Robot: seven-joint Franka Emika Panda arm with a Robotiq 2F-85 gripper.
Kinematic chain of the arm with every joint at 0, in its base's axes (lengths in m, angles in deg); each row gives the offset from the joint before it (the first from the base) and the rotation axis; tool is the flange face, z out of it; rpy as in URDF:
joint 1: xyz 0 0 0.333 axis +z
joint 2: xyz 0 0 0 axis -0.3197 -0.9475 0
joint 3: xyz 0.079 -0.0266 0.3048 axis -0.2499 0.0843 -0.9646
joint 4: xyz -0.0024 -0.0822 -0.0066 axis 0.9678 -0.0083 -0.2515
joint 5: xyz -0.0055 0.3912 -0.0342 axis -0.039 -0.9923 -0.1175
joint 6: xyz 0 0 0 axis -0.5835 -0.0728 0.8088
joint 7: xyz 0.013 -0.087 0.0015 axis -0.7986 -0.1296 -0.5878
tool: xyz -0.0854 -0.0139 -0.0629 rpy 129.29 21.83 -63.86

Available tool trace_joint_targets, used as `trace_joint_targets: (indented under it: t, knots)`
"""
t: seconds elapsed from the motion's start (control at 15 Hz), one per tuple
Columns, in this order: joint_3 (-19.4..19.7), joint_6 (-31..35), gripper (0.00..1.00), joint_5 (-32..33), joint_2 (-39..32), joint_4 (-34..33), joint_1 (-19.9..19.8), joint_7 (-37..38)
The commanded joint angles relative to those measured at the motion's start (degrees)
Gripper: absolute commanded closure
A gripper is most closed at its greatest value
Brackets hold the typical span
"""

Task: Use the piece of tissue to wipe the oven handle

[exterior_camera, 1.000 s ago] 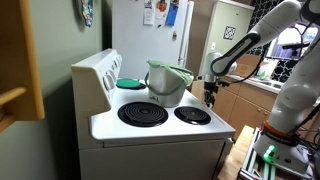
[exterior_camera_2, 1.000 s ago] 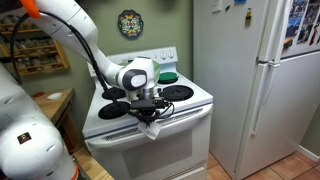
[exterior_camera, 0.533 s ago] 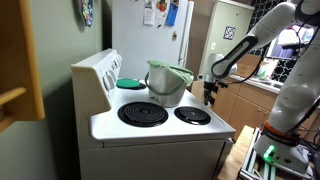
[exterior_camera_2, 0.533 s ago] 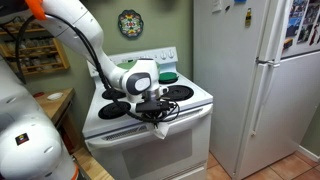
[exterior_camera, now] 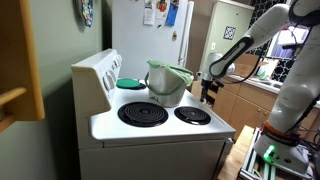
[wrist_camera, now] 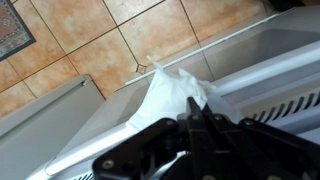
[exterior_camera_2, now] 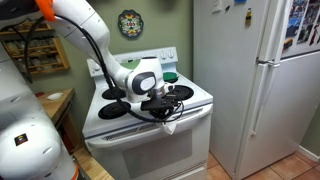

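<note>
Jaws clamped on white tissue (wrist_camera: 175, 92), which hangs against oven handle (exterior_camera_2: 200, 114).

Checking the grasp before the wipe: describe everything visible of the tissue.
The tissue is white, thin, crumpled paper, bunched where the tool pinches it and fanning out to a peaked, wrinkled free end. In an exterior view it hangs below the tool at the front edge of the stove. Whether it touches the oven handle cannot be told.
</note>
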Motion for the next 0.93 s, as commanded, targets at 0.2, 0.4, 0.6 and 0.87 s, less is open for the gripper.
trace_joint_targets:
  t: [0.2,0.4,0.6,0.87]
  knots:
    - [1.56,8.64,0.98,0.91,-11.78,-8.98,-2.65,10.2]
    - [2.47,11.03,0.97,2.37,-15.54,-12.13,-3.17,15.45]
    - [3.32,11.3,0.97,3.5,-17.55,-14.21,-2.87,18.7]
    - [7.8,14.94,0.97,11.17,-17.34,-15.35,-0.57,27.01]
